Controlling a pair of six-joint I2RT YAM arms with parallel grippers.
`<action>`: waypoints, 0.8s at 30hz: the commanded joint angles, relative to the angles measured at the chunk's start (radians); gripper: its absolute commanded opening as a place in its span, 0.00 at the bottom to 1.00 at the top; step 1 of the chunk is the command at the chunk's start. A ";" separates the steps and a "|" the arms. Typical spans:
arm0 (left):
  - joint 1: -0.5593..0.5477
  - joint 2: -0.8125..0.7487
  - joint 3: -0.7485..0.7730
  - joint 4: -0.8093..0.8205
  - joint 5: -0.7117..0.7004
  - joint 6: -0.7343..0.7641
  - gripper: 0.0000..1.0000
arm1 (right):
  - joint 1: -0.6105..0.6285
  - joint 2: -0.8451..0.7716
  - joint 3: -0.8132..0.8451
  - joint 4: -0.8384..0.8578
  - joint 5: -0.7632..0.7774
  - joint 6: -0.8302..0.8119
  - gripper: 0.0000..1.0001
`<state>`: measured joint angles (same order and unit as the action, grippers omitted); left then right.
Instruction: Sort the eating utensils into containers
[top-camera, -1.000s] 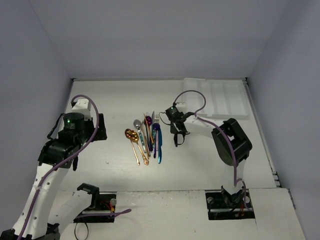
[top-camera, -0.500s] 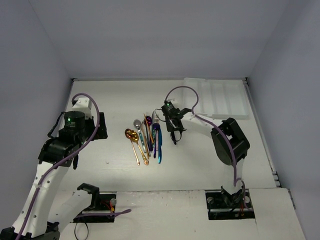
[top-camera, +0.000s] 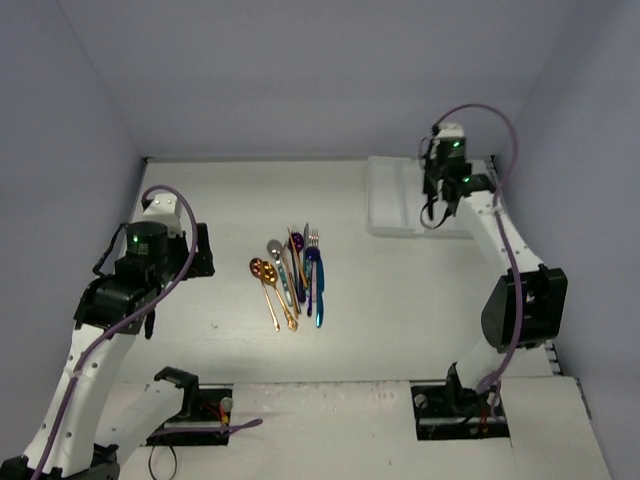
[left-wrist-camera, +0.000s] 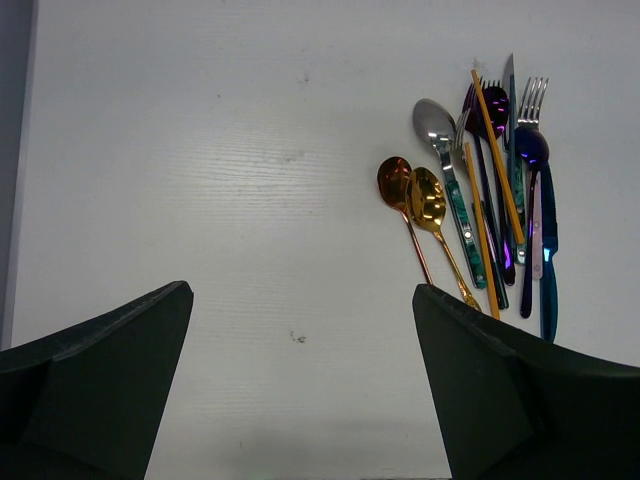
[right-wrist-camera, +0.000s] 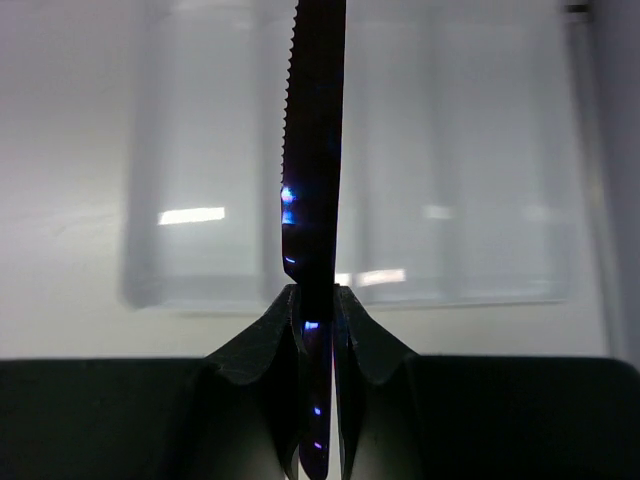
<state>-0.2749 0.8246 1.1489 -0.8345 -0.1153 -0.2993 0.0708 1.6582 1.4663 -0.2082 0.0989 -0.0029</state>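
The white table (top-camera: 400, 300) is the largest thing; its top looks like painted wood with a fine grain and a few small marks. At about 1 o'clock on it, against the far wall, lies the white plastic tray (top-camera: 392, 200), smooth and a little shiny, divided by raised ridges into long narrow compartments. Nothing lies in them yet.

The right gripper (right-wrist-camera: 316, 300) hangs over this tray and is clenched on a knife (right-wrist-camera: 312, 150). The blade is thin and dark with a blue-purple shine, toothed along its 9 o'clock edge, and it points to 12 o'clock in the wrist view. So the step in hand seems to be delivery of one piece. The next move, I think, calls for turning the knife along one compartment, lowering it between two ridges and only then letting go, or it may rest across a ridge.

The left gripper (left-wrist-camera: 300, 300) is spread wide and holds nothing.

The pile (top-camera: 293, 275) waits just at 9 o'clock of the table centre: slim, polished metal pieces, lying close and overlapping. Among them are two copper-gold spoons (left-wrist-camera: 415, 195) with oval bowls, a silver fork (left-wrist-camera: 533, 95) and thin gold sticks (left-wrist-camera: 497, 160).
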 joint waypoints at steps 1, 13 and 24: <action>-0.007 0.005 0.056 0.028 0.016 0.004 0.91 | -0.130 0.077 0.103 0.024 -0.071 -0.183 0.00; -0.009 0.018 0.032 0.031 0.066 -0.023 0.91 | -0.213 0.486 0.337 0.098 -0.025 -0.344 0.00; -0.009 0.059 0.011 0.029 0.081 -0.041 0.91 | -0.241 0.562 0.361 0.118 -0.010 -0.294 0.47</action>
<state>-0.2756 0.8610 1.1501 -0.8341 -0.0483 -0.3191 -0.1618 2.2875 1.7636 -0.1388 0.0772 -0.3195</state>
